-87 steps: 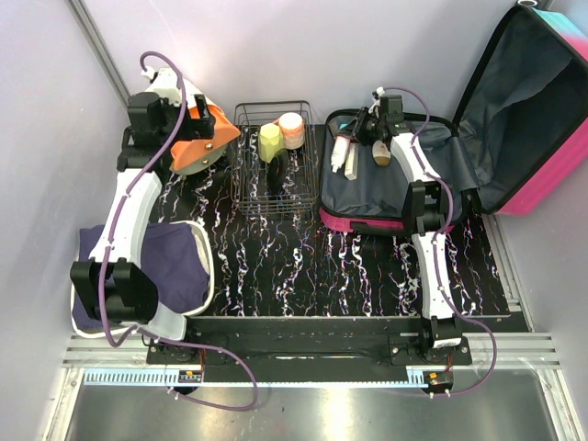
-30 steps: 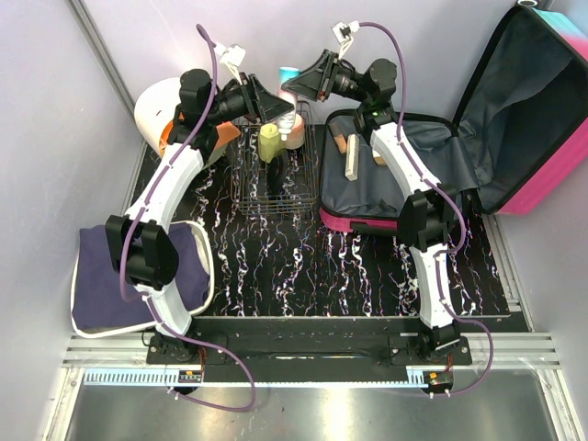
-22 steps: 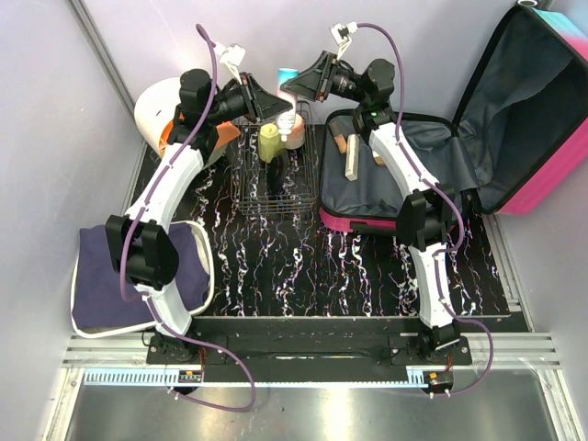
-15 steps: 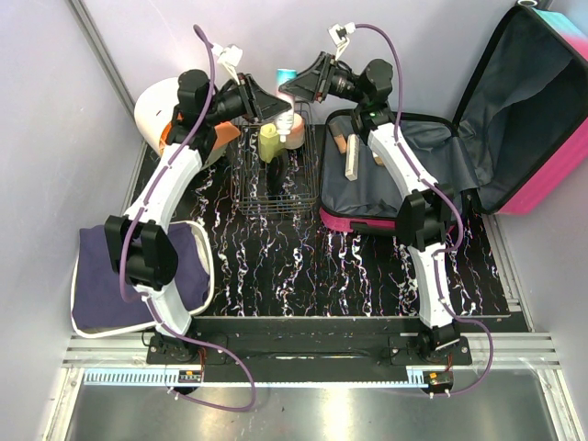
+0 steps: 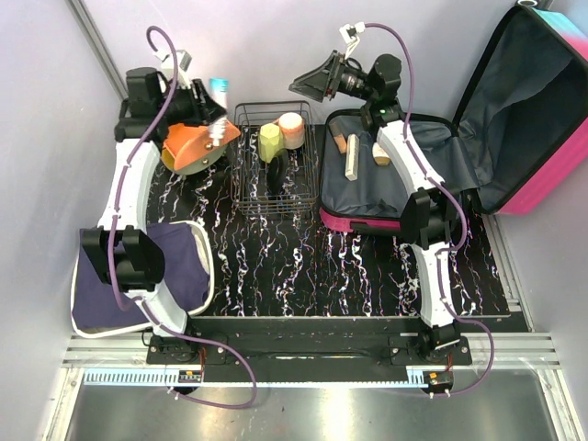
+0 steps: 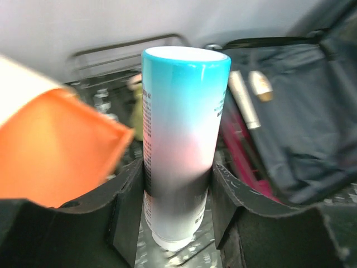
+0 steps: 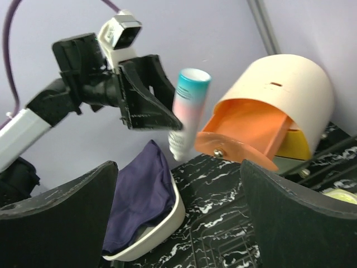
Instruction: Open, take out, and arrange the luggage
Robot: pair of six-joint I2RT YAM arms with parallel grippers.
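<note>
Left of the black wire basket (image 5: 266, 105), the left gripper (image 6: 177, 190) is closed around a teal-to-pink cylindrical bottle (image 6: 181, 128). The right gripper (image 5: 308, 85) hangs wide open and empty at the basket's far right corner. The pink-and-teal hard-shell luggage (image 5: 549, 186) lies open right of the basket.

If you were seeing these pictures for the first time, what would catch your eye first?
The open luggage at the right, lid raised, stands out first. Next, the left gripper holds a teal-and-pink bottle beside the orange drawer at the far left, while the right gripper hangs open and empty.
</note>
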